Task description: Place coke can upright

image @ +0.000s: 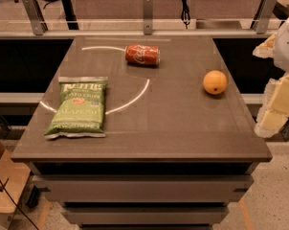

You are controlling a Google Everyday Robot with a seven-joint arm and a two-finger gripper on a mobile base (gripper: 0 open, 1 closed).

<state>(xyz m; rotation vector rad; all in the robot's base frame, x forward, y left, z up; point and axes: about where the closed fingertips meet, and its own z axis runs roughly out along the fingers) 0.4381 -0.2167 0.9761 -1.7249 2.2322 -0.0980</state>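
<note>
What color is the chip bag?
Green bag, white letters; camera view. The gripper is beside the table, near the orange.

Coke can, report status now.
Gripper at right edge, off the table. Coke can on its side, far centre. Orange sits between them; chip bag left, clear.

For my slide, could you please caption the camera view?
Coke can lies sideways at the far end of the table, chip bag left, orange right, pincer beside the right edge.

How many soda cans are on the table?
1. The coke can lies on its side at the far middle of the table. The pincer hangs beyond the table's right edge, away from the can. No other can shows.
</note>
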